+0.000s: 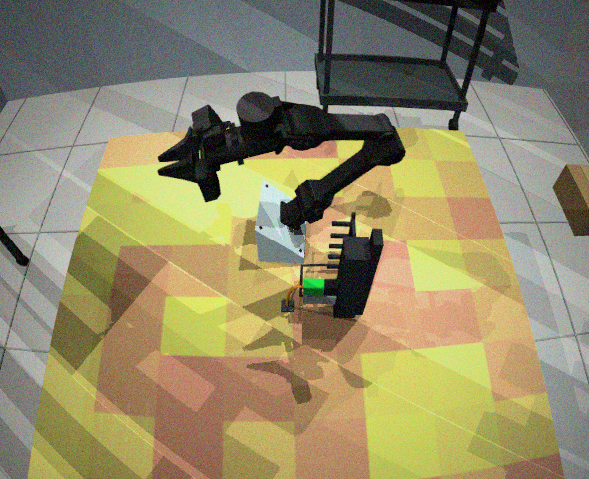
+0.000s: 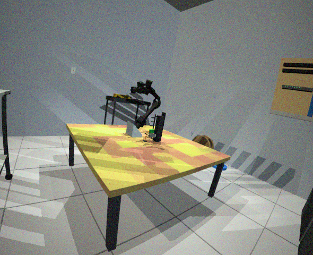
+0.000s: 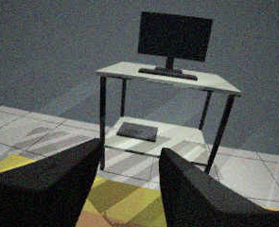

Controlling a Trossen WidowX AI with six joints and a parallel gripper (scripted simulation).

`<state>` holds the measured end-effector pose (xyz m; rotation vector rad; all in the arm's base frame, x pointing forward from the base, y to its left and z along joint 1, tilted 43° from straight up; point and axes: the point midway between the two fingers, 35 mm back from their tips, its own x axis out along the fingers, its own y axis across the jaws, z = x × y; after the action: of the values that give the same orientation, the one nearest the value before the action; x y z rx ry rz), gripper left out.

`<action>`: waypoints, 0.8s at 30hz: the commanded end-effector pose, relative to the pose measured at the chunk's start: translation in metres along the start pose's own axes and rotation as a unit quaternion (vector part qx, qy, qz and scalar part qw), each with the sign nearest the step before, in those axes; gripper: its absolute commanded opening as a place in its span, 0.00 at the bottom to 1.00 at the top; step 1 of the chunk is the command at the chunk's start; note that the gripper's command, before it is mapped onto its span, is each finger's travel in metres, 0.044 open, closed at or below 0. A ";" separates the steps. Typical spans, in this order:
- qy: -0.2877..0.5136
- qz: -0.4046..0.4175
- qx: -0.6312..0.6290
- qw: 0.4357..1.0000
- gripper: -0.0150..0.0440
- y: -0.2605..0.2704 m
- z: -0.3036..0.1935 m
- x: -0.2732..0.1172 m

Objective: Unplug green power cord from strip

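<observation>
The green plug (image 1: 313,286) (image 2: 151,131) sits at the side of the tall black power strip (image 1: 353,278) (image 2: 159,127), with a dark part between them. They look joined; the exact seating is too small to tell. An orange cord (image 1: 291,294) curves from the plug to a small dark block (image 1: 287,305). My gripper (image 1: 160,164) (image 3: 131,150) is partly open with nothing between its fingers. It is high above the table, well away from plug, cord and strip, pointing away from them. The wrist view shows neither plug nor strip.
A pale wedge-shaped block (image 1: 280,249) (image 2: 131,132) stands under the arm's base, beside the strip. Thin black pegs (image 1: 340,235) stick out from the strip's side towards it. A grey object (image 1: 319,299) lies just beside the plug. A desk with a monitor (image 3: 175,38) stands beyond the table.
</observation>
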<state>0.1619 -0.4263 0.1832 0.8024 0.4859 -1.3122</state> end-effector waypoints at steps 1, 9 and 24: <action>0.120 0.030 0.003 0.992 0.53 0.026 -0.069 0.004; 0.346 0.041 0.017 0.937 0.53 0.057 -0.194 -0.025; 0.659 -0.100 0.069 0.742 0.53 0.054 -0.346 -0.148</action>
<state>0.2293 -0.0882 0.0749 1.7419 1.5490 -0.7559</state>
